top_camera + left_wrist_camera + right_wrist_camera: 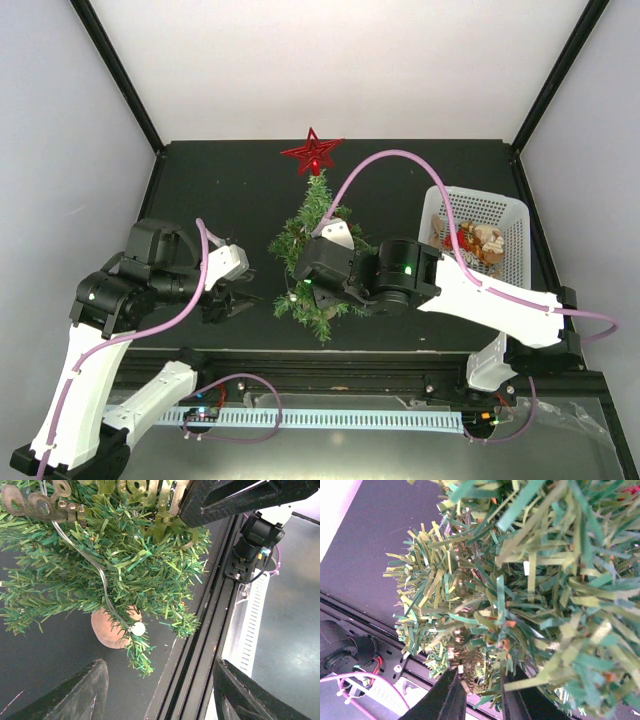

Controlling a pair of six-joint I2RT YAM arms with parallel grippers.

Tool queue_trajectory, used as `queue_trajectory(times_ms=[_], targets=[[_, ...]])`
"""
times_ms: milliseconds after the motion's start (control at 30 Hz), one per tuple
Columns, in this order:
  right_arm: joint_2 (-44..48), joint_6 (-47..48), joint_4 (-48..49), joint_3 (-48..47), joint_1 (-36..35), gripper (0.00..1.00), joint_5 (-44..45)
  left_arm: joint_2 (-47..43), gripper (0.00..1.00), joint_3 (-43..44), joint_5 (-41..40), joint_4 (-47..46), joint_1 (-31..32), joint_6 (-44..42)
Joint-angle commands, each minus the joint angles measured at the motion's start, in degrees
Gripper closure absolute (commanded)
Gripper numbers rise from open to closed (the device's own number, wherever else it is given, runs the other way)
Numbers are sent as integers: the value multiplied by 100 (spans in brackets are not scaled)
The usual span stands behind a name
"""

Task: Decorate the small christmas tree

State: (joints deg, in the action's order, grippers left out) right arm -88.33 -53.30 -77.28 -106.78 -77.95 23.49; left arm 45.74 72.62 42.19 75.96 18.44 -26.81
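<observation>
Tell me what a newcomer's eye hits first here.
A red star tops the small christmas tree at mid-table. The right tool is buried in the tree's lower branches, and the left tool hangs open just left of the tree. A white basket with brown and red bits inside sits at the table's right edge.

Left arm (72,400) and right arm (500,300): long white moulded link shells joined by black cylindrical joint housings. A pinkish-purple cable (385,158) runs along each arm in loose loops. Two green indicator lights are lit on the black joints of the right arm. Left gripper (160,665) has black fingers (80,695) with a coarse matte surface. Right gripper (482,690) also has black fingers (447,700), these smooth and tapered.
</observation>
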Motion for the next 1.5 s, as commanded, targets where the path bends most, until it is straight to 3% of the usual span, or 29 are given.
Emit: queue_trajectory(times_ms=[0,300,667,1033,1267,1467], targets=[[156,-157,-151,-26,32,77,84,-12,42,15,9,-73,-14,-26],[527,-380,-375,-90,35,72,106,-3,42,9,-21,-73,-16,-35],[1191,-369,77,533,26,72,66,57,42,-2,-27,-93,-46,-42],[938,73,815,552,26,91,-418,32,42,-20,-119,-108,-99,-44],[1220,325,1490,887,20,95,-903,49,42,-20,-134,-99,-103,-52],[884,775,1645,594,-70,98,-1426,84,42,-63,-143,-138,-129,-70]])
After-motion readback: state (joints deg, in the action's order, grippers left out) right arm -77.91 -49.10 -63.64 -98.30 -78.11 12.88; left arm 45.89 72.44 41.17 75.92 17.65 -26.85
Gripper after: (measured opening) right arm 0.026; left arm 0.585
